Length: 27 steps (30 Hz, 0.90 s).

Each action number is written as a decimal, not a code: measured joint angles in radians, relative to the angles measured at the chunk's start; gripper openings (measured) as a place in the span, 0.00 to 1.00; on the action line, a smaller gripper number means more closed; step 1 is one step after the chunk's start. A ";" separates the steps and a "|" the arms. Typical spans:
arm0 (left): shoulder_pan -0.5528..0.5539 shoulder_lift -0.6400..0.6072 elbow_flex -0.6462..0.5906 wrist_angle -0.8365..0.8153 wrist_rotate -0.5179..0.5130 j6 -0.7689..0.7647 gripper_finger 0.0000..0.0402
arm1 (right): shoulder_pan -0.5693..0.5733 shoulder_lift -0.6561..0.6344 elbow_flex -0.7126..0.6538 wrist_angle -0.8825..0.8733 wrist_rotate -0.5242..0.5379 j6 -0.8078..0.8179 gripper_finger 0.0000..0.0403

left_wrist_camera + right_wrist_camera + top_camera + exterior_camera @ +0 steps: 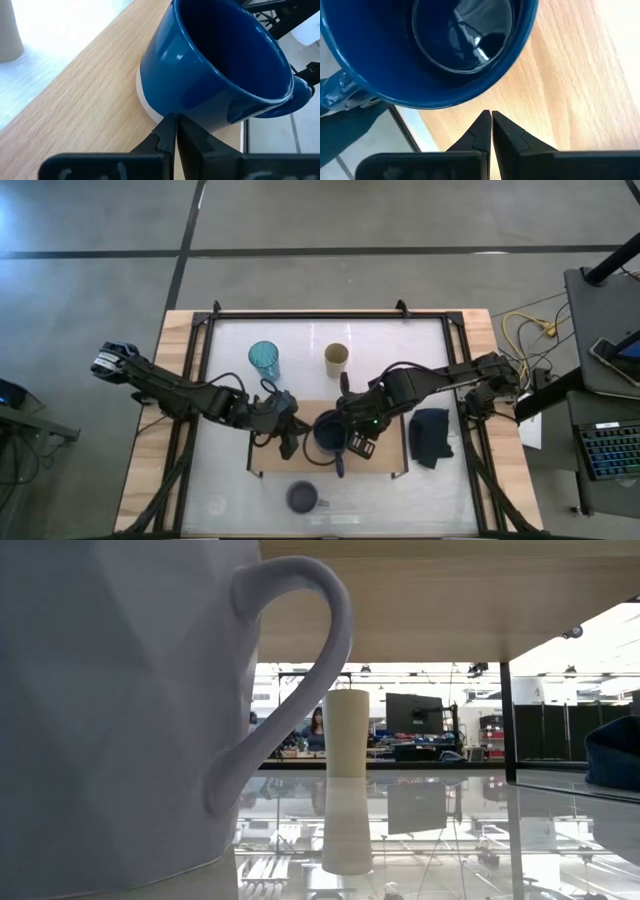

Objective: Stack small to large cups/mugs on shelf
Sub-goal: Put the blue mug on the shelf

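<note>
My left end effector [171, 131] hangs over the shelf [390, 465] just left of the navy mug [328, 432], its fingers pinched together on nothing, tips close to the mug's base. My right end effector [488, 129] sits just right of the same mug, fingers likewise pressed together and empty, pointing at the mug's rim from above the wood. So the navy mug stands upright on the shelf between my two end effectors, near the middle of the board, its white foot visible against the light wood in my left wrist view.

The grey-lavender mug [302, 498] stands on the bench in front of the shelf, near the front edge, its handle to the right; it fills the low view. The teal tumbler [264, 360] stands on the bench behind the shelf, to the left. The tan cup [336, 360] stands behind the shelf too, to the right of the tumbler and well apart from it. A dark folded cloth [431, 436] lies on the bench just beyond the shelf's right end.

In the low view a person [318, 728] shows far off in the room behind the bench.
</note>
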 joint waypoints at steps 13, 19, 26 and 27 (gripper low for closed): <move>0.001 -0.013 0.007 -0.038 0.003 -0.027 0.00 | 0.000 0.000 -0.001 0.090 -0.008 -0.032 0.02; -0.003 -0.046 0.007 -0.092 0.006 -0.054 0.00 | 0.000 0.000 -0.001 0.099 -0.012 -0.035 0.02; -0.019 -0.098 0.003 -0.174 0.005 -0.082 0.00 | -0.008 0.000 -0.001 0.166 -0.038 -0.049 0.02; -0.023 -0.104 0.003 -0.183 0.005 -0.083 0.00 | -0.010 0.001 -0.001 0.175 -0.038 -0.050 0.02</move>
